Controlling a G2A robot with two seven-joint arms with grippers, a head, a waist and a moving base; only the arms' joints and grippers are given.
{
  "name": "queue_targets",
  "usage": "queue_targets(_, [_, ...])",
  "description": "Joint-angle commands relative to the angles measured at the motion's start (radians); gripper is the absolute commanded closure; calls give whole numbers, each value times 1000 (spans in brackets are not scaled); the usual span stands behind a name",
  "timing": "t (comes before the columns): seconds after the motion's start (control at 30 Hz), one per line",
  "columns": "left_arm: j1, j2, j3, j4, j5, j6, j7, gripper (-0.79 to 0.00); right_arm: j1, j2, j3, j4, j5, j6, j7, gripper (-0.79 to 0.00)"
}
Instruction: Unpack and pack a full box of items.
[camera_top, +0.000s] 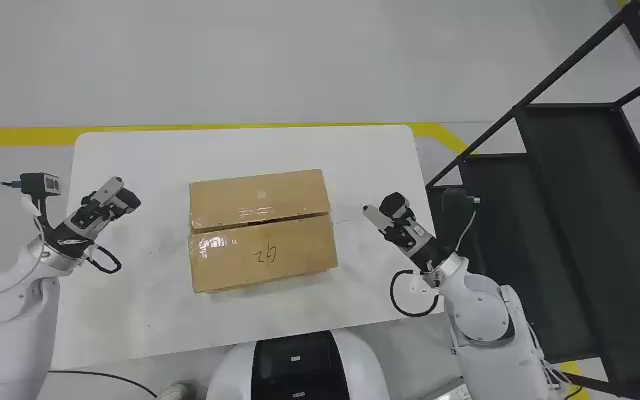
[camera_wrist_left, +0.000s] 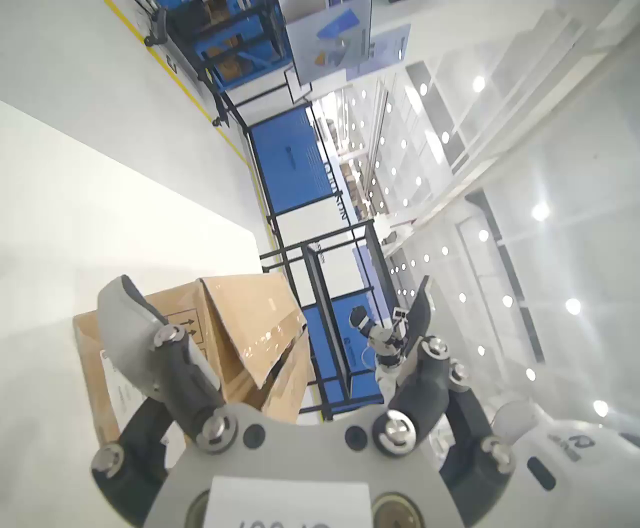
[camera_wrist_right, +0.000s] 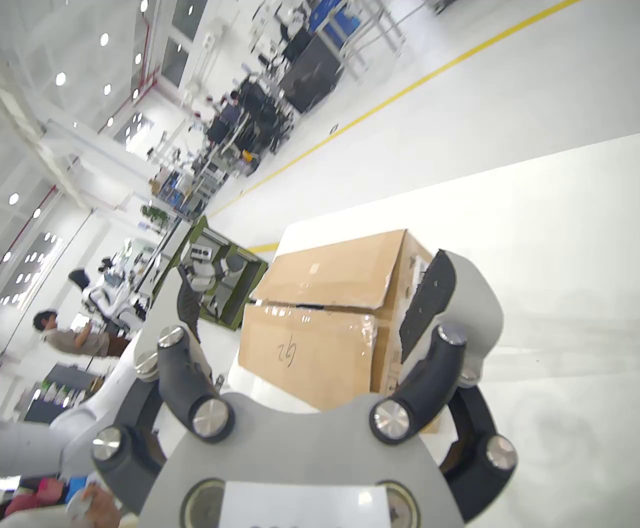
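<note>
Sitting on the bench (camera_top: 130, 330), the cardboard box (camera_top: 262, 230) has flaps down; left end effector (camera_top: 120, 197) and right end effector (camera_top: 385, 207) flank it, both open, empty.

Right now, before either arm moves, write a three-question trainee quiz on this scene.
1. True or false: the left tool grips the brown cardboard box.
2. Where does the box stand? A) on the floor B) on the white rectangular table, between both tools C) on a shelf.
3. Fill in: the right tool stands ____, holding nothing.
Key: 1 false; 2 B; 3 open.
</note>
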Motion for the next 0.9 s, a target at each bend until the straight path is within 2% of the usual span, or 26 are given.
queue_targets(0.0, [-21,2,4,29,-10,-50,-53,-785,38,9,-2,24,1,-18,123,-785])
queue_targets(0.2, [-71,10,14,81,-59,-159,-222,-785,166,33,-31,106,23,-60,362,-785])
queue_targets(0.27, [-80,15,22,74,-73,-146,-244,-785,209,38,-39,139,61,-42,422,-785])
queue_targets(0.4, [-82,25,18,85,-117,-140,-250,-785,294,55,-72,188,160,-38,644,-785])
queue_targets(0.87, [-82,25,18,85,-117,-140,-250,-785,294,55,-72,188,160,-38,644,-785])
